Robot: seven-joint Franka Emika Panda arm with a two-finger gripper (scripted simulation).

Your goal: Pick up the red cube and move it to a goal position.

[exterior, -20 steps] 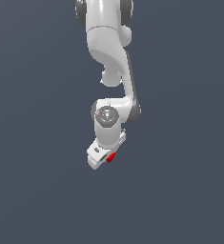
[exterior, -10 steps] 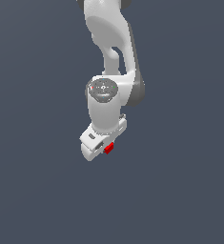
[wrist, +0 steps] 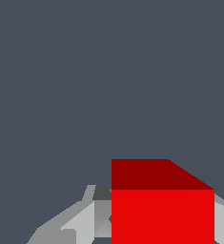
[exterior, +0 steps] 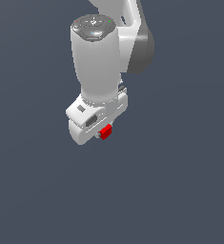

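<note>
Exterior view: white hand point(exterior: 103, 135) clamped on the red cube point(exterior: 105, 131), against plain grey-blue.

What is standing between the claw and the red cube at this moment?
Nothing visible. The red cube sits already in the claw, between its fingers; around it both views show only plain dark background, and no goal marker appears.
</note>
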